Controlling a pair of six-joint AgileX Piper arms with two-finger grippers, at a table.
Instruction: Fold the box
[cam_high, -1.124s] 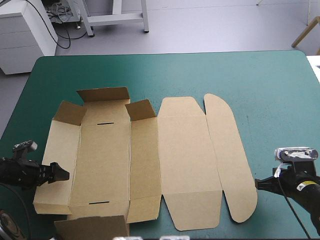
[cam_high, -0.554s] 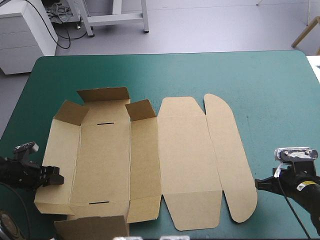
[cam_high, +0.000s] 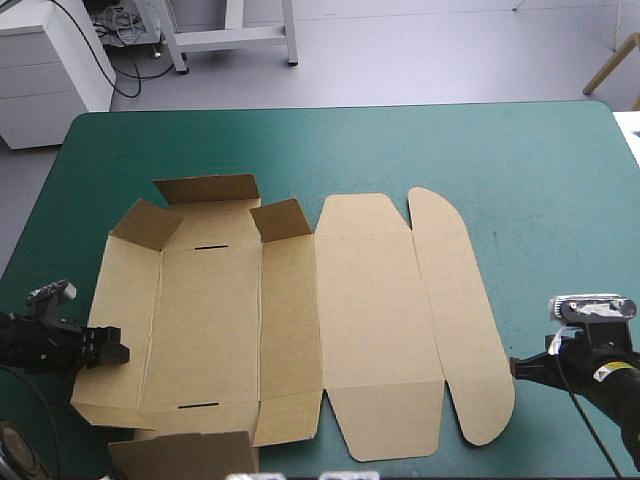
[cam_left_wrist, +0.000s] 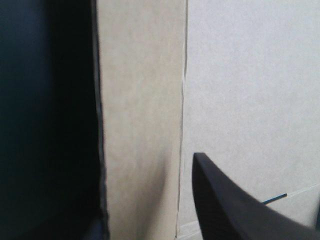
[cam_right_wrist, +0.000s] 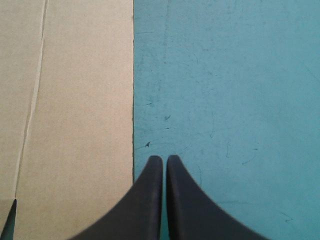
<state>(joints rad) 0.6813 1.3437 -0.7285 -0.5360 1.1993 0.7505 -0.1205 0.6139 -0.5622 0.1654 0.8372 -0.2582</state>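
**Left gripper** (cam_high: 108, 347). The fingers stand apart. The wrist view shows one black finger (cam_left_wrist: 225, 207) over the board inboard of a crease. The other is lost in the dark beyond the board's edge (its place is inferred, not seen). Between them lies the outer left wall strip (cam_left_wrist: 140, 125) of the box (cam_high: 290, 320).

**Right gripper** (cam_right_wrist: 164, 159). The fingers are closed on nothing and meet in one pointed arch. They sit over the teal-green cover (cam_right_wrist: 225, 100), just beside the outer edge of the rounded lid flap (cam_high: 460, 310). No contact with the flap is visible.

**Governing relation.** The box lies spread open between the two grippers, toward the table's left and near sides. Each panel's long axis runs from the near edge to the far edge, and the creases run parallel to it. The left gripper straddles the near end of the wall strip. It is therefore judged the better placed arm to raise that wall about its crease.

**Materials and shapes.**
- The box is plain brown board, matte and stiff, with pre-scored creases.
- The far end flap (cam_high: 205, 188) and the two corner tabs beside it are tilted up. The near end flap and the left wall are tilted up too. The remaining panels lie flat.
- Two thin dark slots (cam_high: 208, 246) mark the floor panel.
- The lid flap is rounded at both ends.
- The cover is matte and finely scratched.
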